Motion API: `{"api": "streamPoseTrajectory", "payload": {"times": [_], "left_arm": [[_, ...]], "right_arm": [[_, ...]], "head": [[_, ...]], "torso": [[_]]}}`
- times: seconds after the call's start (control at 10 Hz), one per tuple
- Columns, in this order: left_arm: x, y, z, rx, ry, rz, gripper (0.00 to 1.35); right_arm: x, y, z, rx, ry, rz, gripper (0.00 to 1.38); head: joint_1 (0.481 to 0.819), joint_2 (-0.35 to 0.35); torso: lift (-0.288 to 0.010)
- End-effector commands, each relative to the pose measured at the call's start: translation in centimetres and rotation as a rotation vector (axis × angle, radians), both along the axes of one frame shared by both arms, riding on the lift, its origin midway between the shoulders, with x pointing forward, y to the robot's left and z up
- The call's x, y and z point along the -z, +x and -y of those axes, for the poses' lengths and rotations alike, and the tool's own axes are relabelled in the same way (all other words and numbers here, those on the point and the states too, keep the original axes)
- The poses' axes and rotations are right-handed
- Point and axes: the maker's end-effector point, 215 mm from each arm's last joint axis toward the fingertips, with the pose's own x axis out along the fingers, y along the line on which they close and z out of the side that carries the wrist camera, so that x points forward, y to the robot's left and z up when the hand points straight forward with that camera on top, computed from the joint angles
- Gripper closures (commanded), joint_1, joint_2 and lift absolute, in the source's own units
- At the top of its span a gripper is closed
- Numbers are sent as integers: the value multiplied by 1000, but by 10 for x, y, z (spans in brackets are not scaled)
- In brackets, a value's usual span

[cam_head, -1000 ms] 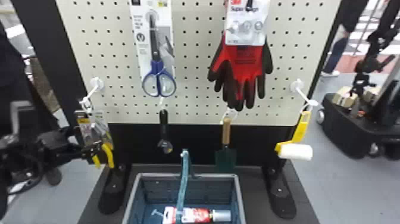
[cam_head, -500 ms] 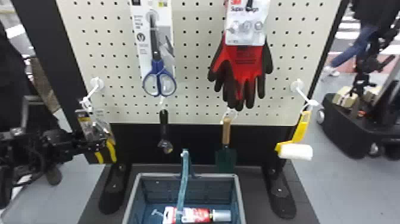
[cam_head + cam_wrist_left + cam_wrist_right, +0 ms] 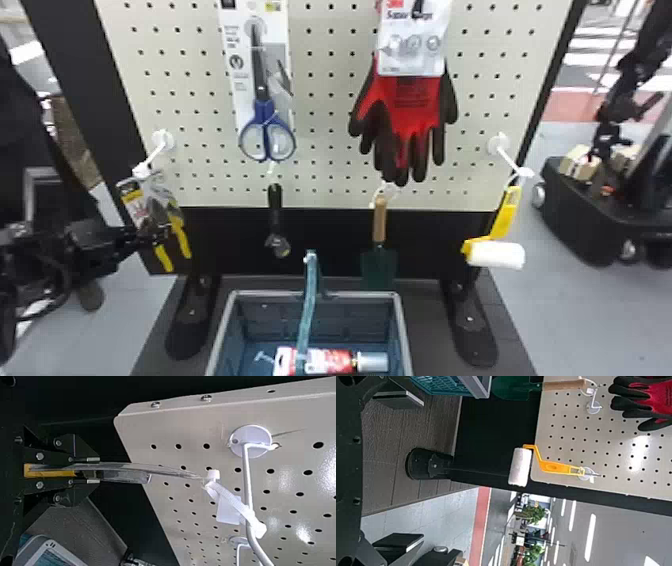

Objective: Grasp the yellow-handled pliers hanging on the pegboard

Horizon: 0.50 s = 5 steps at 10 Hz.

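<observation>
Yellow-handled pliers [image 3: 172, 227] hang lower left in the head view, tied to the pegboard's [image 3: 325, 175] white hook [image 3: 150, 157]; left pincer [image 3: 149, 239] clamps their pack; likely heavy, stiff, slippery; grip across the handles

One pegboard [image 3: 330, 165] carries six hung items: one pair of yellow-handled pliers [image 3: 165, 225], one pair of blue-handled scissors [image 3: 266, 125], one pack of red-and-black gloves [image 3: 402, 120], one black-handled tool [image 3: 275, 220], one wooden-handled trowel [image 3: 379, 250], one yellow-handled paint roller [image 3: 495, 252]. Below: one basket [image 3: 350, 296] containing one tube [image 3: 330, 361].
</observation>
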Motion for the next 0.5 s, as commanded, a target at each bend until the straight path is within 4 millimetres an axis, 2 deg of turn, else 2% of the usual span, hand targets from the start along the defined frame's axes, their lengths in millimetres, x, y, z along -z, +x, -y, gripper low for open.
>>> {"api": "streamPoseTrajectory", "payload": {"times": [0.0, 0.4], "left_arm": [[-1, 0, 3, 2, -9, 2, 1208], [8, -3, 4, 2, -10, -18, 1208]], "right_arm": [[0, 0, 0, 0, 1, 0, 117], [2, -1, 0, 1, 0, -4, 117]], "head": [[549, 0], [549, 0]], "torso": [[-100], [-100]]}}
